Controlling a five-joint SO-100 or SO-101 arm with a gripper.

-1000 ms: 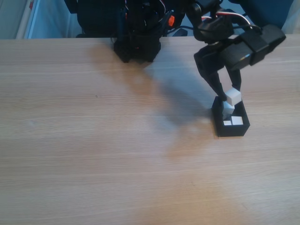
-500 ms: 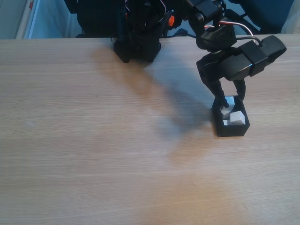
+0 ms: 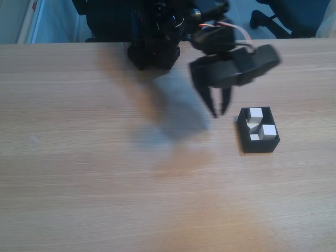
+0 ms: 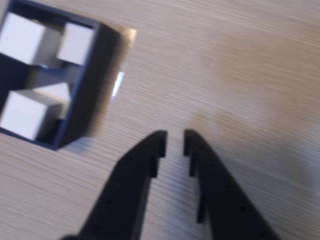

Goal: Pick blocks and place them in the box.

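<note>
The black box (image 3: 258,146) sits on the wooden table at the right in the fixed view, with white blocks (image 3: 269,130) inside it. In the wrist view the box (image 4: 93,82) lies at the top left and holds several white blocks (image 4: 21,38), some stacked or tilted. My gripper (image 3: 219,112) hovers to the left of the box in the fixed view, motion-blurred, fingers pointing down. In the wrist view my gripper (image 4: 174,141) is over bare wood to the right of the box. Its fingers are a narrow gap apart with nothing between them.
The arm's black base (image 3: 154,52) stands at the back edge of the table, left of the gripper. The arm's blurred shadow (image 3: 173,113) falls on the wood left of the gripper. A dark chair (image 3: 283,16) stands behind the table at the back right.
The white block the gripper held over the box one second ago now lies in the box. The gripper has lifted out and swung left, away from the box, with its fingers drawn nearly together.
</note>
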